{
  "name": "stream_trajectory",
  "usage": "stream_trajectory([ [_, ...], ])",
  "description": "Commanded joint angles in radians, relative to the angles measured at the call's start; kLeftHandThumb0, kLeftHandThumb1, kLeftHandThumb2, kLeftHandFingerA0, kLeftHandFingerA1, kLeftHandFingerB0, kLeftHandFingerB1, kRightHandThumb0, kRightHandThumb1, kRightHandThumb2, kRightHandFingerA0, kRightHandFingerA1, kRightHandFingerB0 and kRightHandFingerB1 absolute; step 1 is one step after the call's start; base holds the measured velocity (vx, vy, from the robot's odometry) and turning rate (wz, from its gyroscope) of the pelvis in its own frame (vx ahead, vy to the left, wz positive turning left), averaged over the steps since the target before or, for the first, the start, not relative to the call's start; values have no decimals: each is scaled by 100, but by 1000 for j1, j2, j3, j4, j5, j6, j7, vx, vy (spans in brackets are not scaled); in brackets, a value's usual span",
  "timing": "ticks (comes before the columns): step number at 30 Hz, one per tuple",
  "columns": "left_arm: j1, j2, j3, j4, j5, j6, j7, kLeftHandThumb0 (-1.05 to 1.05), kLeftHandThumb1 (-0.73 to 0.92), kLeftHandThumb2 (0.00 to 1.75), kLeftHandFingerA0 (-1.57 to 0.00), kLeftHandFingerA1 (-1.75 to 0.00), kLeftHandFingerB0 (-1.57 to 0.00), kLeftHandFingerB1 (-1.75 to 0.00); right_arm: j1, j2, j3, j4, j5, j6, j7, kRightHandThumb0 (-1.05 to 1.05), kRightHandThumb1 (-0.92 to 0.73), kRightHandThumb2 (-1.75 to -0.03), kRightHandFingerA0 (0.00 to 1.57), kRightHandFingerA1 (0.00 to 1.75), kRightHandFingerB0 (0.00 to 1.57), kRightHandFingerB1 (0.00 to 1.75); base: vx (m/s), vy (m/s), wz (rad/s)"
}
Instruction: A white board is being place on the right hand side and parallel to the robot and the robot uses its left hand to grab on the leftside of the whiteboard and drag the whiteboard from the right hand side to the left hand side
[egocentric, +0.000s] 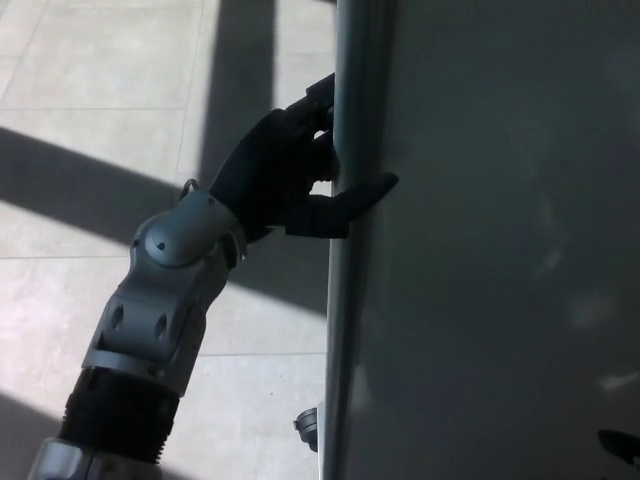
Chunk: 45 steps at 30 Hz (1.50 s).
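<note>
The whiteboard (500, 250) stands upright and fills the right half of the head view, its grey metal frame edge (345, 300) running top to bottom. My left hand (285, 180) is closed on that left edge. The thumb (365, 190) lies across the front face and the fingers (320, 100) curl around behind the frame. My grey left forearm (160, 300) comes up from the lower left. A small dark shape (620, 445) at the bottom right corner may be part of my right hand; too little of it shows to tell.
Pale floor tiles (90, 60) with broad bands of sun and shadow lie left of the board. A caster of the board's stand (308, 428) shows at the foot of the frame.
</note>
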Motion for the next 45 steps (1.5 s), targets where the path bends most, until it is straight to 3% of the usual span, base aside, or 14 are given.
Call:
stream_trajectory([
  [1,-32,-29,-28,19,25,13,21,-75,48,85,-5,-40,0,-23,-19,-1,-14,5,17,-16,12,-61,-79,-67,60,51,38,42,0,0,0],
  [6,-43,-36,-32,29,35,18,45,-73,48,81,-18,-44,-6,-35,-26,-5,-11,3,10,-20,8,-62,-79,-67,60,51,38,42,0,0,0],
  [7,-33,-70,-20,21,46,24,119,-33,56,58,-54,-134,-55,-92,-32,-6,-11,3,12,-12,11,-50,-63,-106,57,66,26,52,0,0,0],
  [8,-15,-131,2,1,67,49,254,-42,45,72,-93,-140,-72,-126,-41,-8,-13,2,15,0,17,-50,-64,-106,56,66,25,51,0,0,0],
  [11,-11,-151,10,-10,82,76,295,-42,45,72,-93,-140,-72,-126,-43,-10,-14,2,17,1,22,-50,-64,-106,56,66,25,51,0,0,0],
  [12,6,-179,23,-26,96,80,359,-25,64,58,-81,-175,-68,-165,-46,-13,-11,1,12,0,17,-61,-80,-68,61,51,39,41,0,0,0],
  [19,25,-212,66,-51,97,97,414,-38,44,83,-112,-138,-87,-122,-52,-15,-10,3,12,-2,21,-48,-64,-107,58,67,26,52,0,0,0],
  [20,32,-220,97,-57,76,92,429,-23,64,56,-73,-170,-81,-102,-55,-11,-20,5,27,6,45,-60,-80,-67,60,50,38,41,0,0,0],
  [21,34,-221,103,-59,76,91,431,-25,63,56,-74,-169,-84,-92,-55,-11,-19,5,26,6,44,-49,-63,-106,57,66,25,51,0,0,0],
  [32,40,-172,144,-63,68,42,401,-28,53,59,-83,-152,-93,-78,-63,-8,-17,5,19,11,26,-49,-64,-106,56,66,27,52,0,0,0],
  [33,36,-156,155,-61,48,44,370,-26,57,58,-79,-163,-73,-131,-65,-11,-11,4,10,10,15,-49,-64,-106,57,66,27,52,0,0,0],
  [36,7,-113,185,-64,18,91,338,-25,59,55,-77,-172,-64,-159,-77,-16,-12,0,12,17,25,-50,-64,-106,55,65,25,51,0,0,0],
  [40,-24,-68,228,-56,-20,107,303,-22,62,53,-72,-173,-79,-99,-90,-14,-20,3,23,15,44,-52,-64,-106,55,65,25,51,0,0,0],
  [45,-71,19,256,-35,-20,132,259,-21,60,58,-74,-161,-79,-116,-98,-18,-5,-2,0,20,14,-49,-64,-106,56,65,25,51,0,0,0],
])
